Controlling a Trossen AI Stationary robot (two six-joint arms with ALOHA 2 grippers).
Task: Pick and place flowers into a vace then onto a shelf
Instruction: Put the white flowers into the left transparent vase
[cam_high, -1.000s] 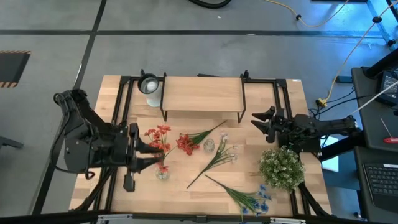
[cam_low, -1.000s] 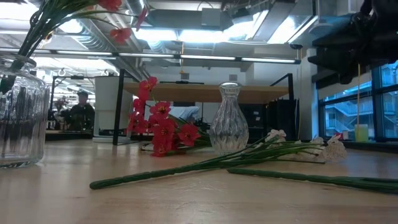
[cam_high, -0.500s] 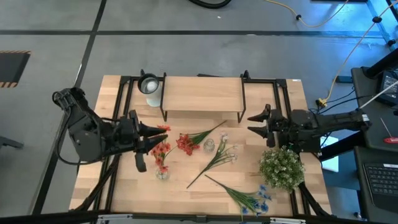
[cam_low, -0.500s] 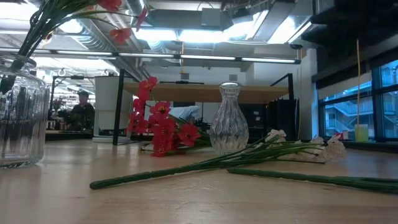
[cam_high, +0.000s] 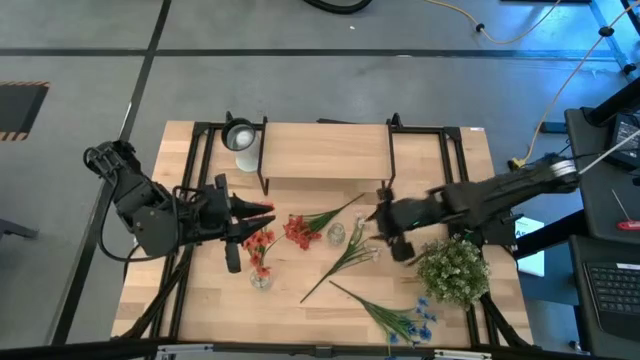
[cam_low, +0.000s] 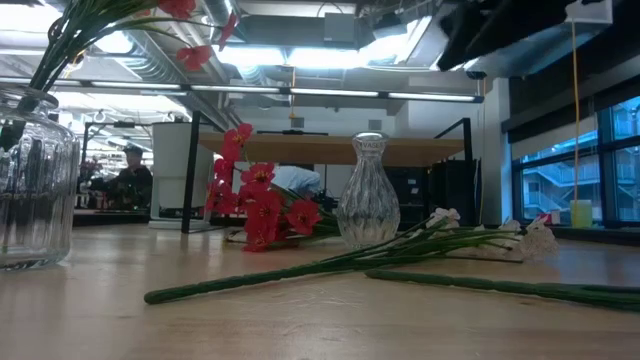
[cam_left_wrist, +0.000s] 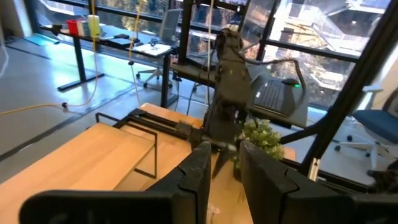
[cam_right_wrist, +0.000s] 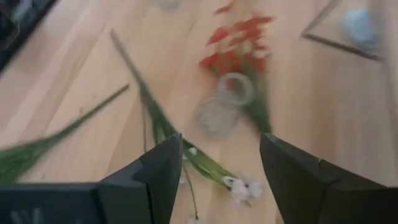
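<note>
A red flower (cam_high: 259, 245) stands in a ribbed glass vase (cam_high: 260, 280) at the near left, its stems (cam_low: 60, 40) leaning on the rim. My left gripper (cam_high: 262, 220) hovers level just above it, open by a narrow gap (cam_left_wrist: 225, 155) with nothing between the fingers. A small clear vase (cam_high: 337, 233) stands upright mid-table. Beside it lie another red flower (cam_high: 300, 230), a white flower (cam_high: 350, 250) and a blue flower (cam_high: 400, 318). My right gripper (cam_high: 383, 228) hangs open above the white flower (cam_right_wrist: 205, 165) and the small vase (cam_right_wrist: 217, 115). The shelf (cam_high: 325, 150) stands at the far edge.
A bushy green-and-white plant (cam_high: 452, 268) sits at the near right, under my right arm. A round pale-grey bin (cam_high: 239, 135) stands at the shelf's left end. Black frame rails (cam_high: 195, 160) run along the table's left and right sides.
My right gripper has swung from the table's right edge toward the middle, tipping downward, and now hangs over the white flower and the small vase. My left gripper has shifted a little toward the far edge above the vase with the red flower. The flowers have not moved.
</note>
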